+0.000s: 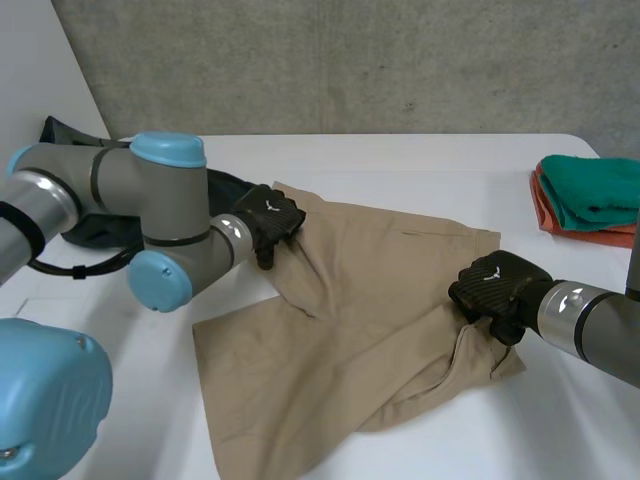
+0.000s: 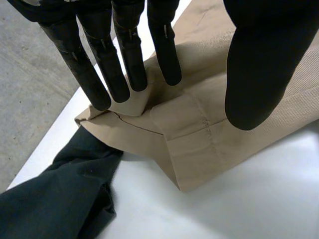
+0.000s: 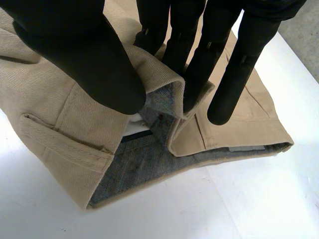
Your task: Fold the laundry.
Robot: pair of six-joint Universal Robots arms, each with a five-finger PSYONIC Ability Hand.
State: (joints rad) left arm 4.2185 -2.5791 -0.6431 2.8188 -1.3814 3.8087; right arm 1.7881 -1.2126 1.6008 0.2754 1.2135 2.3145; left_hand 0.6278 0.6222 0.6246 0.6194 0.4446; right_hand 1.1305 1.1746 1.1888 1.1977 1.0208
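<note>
Pinching tan shorts (image 1: 340,330): right hand (image 1: 495,285); dark garment (image 2: 60,199) part-hidden.

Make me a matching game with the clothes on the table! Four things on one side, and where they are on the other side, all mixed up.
Things:
1. tan shorts
2. green cloth
3. orange cloth
4. dark garment

Places:
A. under the green cloth
B. at the far left of the table
C. pinched by the right hand
D. on top of the pile at the table's right edge

Pairs: 1-C, 2-D, 3-A, 4-B.
</note>
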